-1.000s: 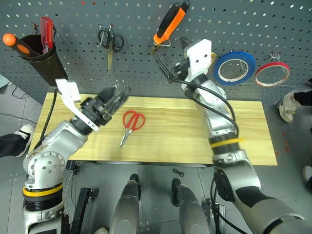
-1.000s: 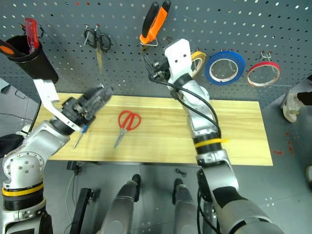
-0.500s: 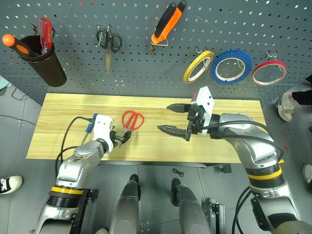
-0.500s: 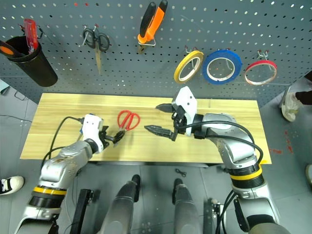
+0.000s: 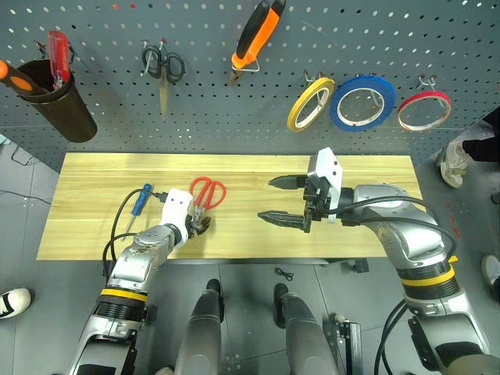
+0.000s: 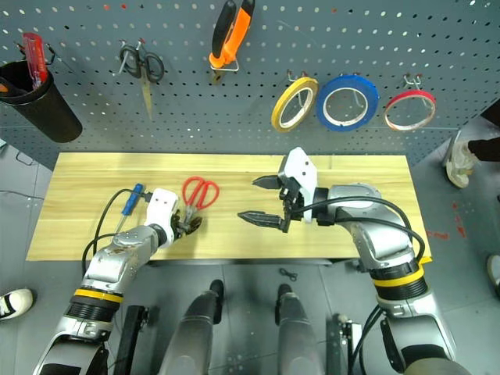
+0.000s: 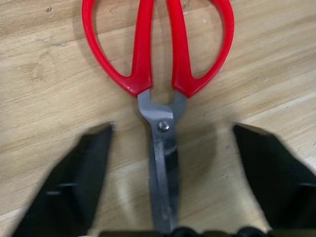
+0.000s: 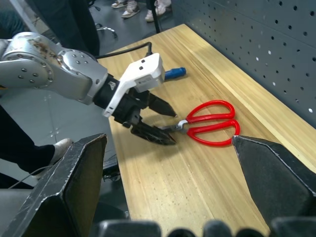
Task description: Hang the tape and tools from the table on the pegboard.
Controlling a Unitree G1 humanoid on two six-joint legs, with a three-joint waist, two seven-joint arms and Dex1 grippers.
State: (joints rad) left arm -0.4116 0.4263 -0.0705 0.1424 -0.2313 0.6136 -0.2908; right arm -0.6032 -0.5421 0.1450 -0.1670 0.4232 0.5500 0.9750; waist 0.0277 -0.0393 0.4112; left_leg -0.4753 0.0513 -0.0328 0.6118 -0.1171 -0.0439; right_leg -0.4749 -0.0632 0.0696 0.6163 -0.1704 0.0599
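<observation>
Red-handled scissors (image 5: 208, 192) lie on the table (image 5: 94, 180), blades pointing toward the near edge. My left gripper (image 5: 201, 226) sits low over the blades, open, with one finger on each side of the steel (image 7: 164, 148). A slim blue-handled screwdriver (image 5: 141, 199) lies just left of it. My right gripper (image 5: 280, 200) hovers open over the table's middle, pointing left, with nothing between its fingers. On the pegboard (image 5: 219, 117) hang the yellow tape (image 5: 310, 104) and the orange-and-black pliers (image 5: 256, 33).
Also on the pegboard are black-handled scissors (image 5: 162, 66), a blue tape roll (image 5: 361, 101), a red tape roll (image 5: 423, 111) and a dark cup (image 5: 48, 98) with orange and red screwdrivers. A person's shoe (image 5: 453, 160) shows at the right edge.
The right gripper left the pegboard, where the yellow tape now hangs, and came down over the table. The left gripper dropped to the scissors' blades, and its fingers narrowed around them.
</observation>
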